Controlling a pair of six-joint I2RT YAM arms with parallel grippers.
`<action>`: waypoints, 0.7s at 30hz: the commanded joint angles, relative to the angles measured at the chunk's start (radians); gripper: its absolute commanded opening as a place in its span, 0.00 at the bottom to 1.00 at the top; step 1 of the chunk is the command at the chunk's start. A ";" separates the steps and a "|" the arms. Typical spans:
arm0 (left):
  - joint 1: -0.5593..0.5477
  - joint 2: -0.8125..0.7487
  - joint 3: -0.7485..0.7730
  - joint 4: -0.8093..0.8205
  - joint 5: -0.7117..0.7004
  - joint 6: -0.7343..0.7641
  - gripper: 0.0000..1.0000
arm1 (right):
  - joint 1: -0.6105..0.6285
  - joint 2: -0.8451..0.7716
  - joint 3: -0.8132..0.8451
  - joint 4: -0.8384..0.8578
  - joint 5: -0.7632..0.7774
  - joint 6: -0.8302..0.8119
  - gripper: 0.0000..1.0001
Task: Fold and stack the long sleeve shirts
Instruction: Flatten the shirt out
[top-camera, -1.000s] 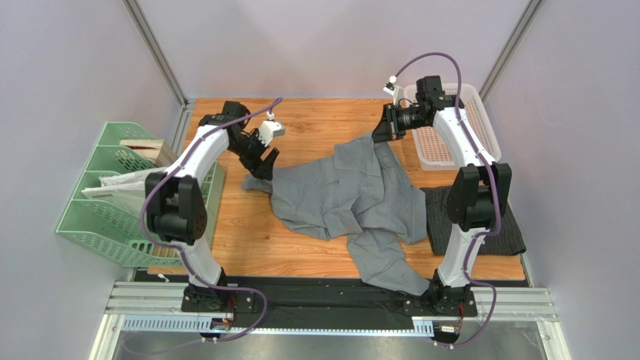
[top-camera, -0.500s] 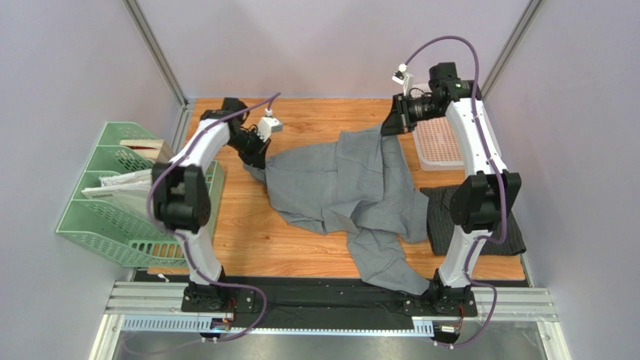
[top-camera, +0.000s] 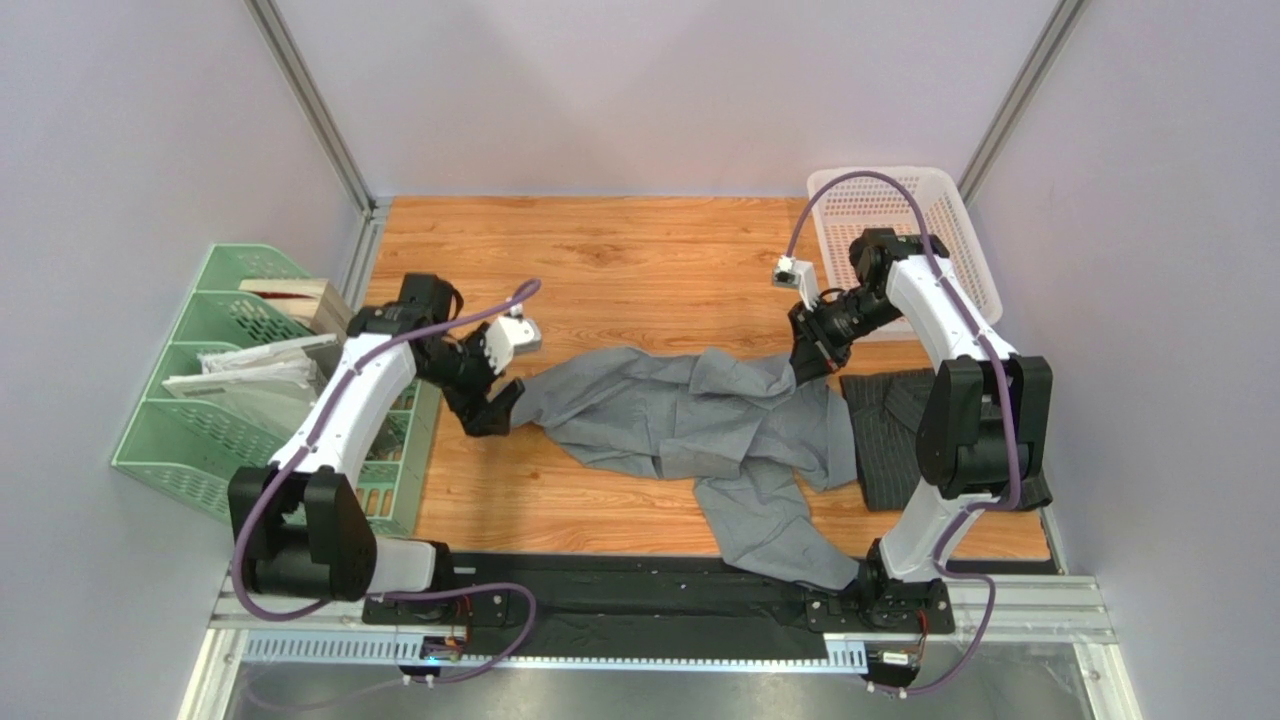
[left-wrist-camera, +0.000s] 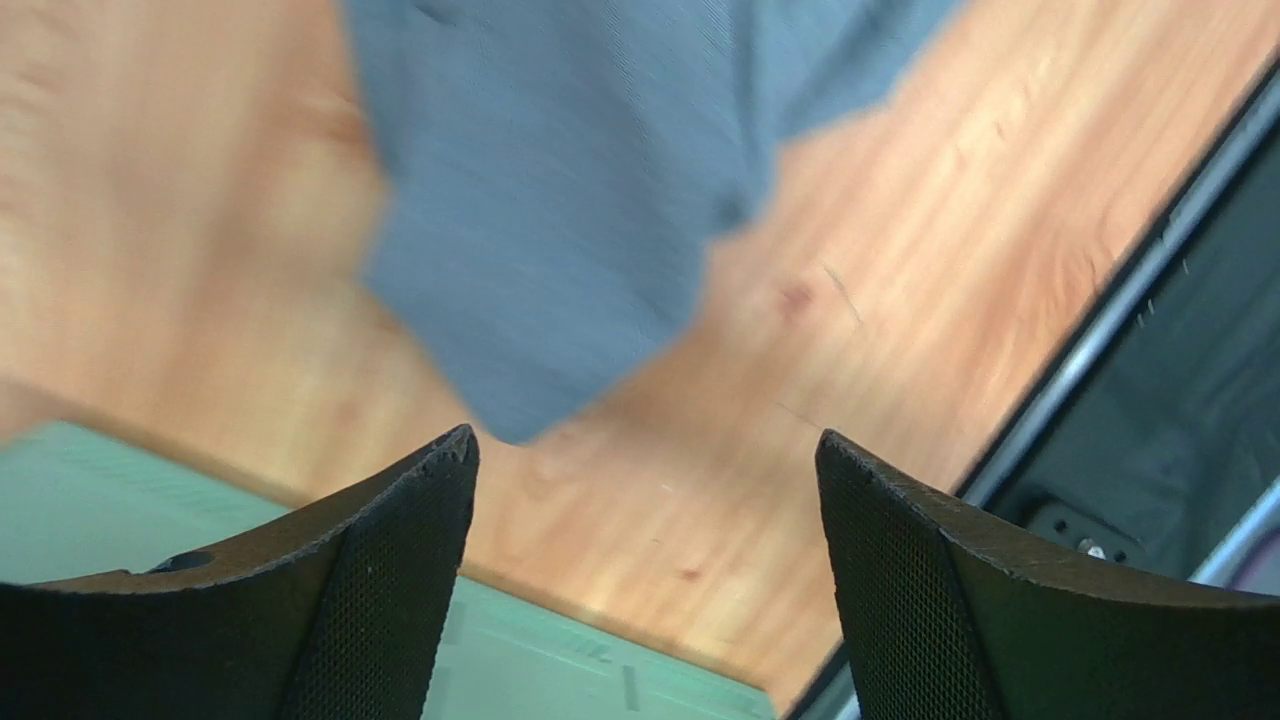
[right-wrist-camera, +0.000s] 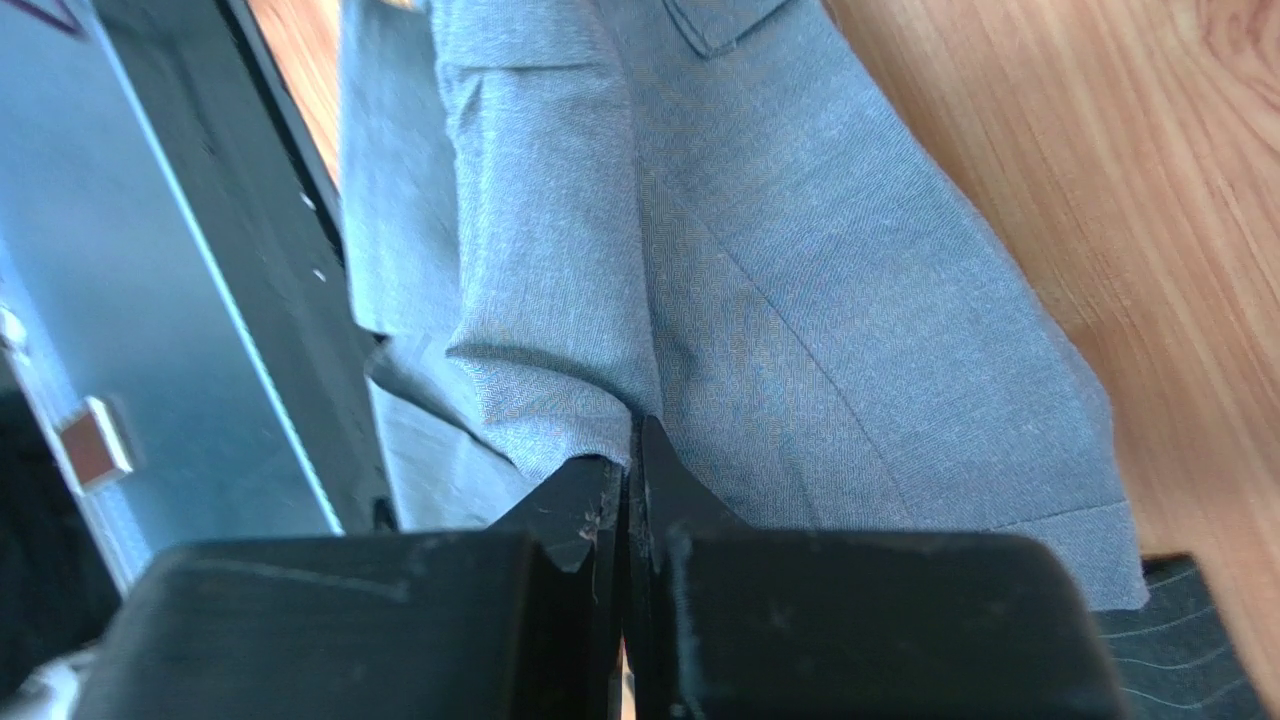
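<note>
The mid-grey long sleeve shirt (top-camera: 684, 420) lies crumpled across the middle of the wooden table, one sleeve trailing over the front edge. My left gripper (top-camera: 493, 408) hovers open at its left tip. In the left wrist view the open gripper (left-wrist-camera: 646, 458) has bare wood between its fingers and the grey cloth (left-wrist-camera: 556, 225) just beyond them. My right gripper (top-camera: 812, 357) is shut on the shirt's upper right edge; the closed gripper (right-wrist-camera: 628, 450) pinches a fold of grey cloth (right-wrist-camera: 781, 270). The charcoal pinstriped shirt (top-camera: 902, 435) lies folded at the right, partly under the right arm.
A green file rack (top-camera: 226, 405) holding papers stands off the table's left edge, close to the left arm. A white mesh basket (top-camera: 932, 195) sits at the back right corner. A black rail (top-camera: 646, 585) runs along the front edge.
Both arms came toward the near side and the right one lowered, laying the grey shirt flatter. The left gripper stands open. The right stays shut.
</note>
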 joint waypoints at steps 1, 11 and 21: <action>0.006 0.125 0.173 0.099 0.049 -0.076 0.84 | 0.036 -0.047 -0.053 -0.316 0.111 -0.138 0.00; -0.011 0.554 0.627 -0.128 0.235 0.064 0.78 | 0.144 -0.099 -0.223 -0.288 0.313 -0.161 0.00; -0.198 0.545 0.481 -0.186 0.217 0.215 0.65 | 0.160 -0.117 -0.313 -0.229 0.381 -0.095 0.00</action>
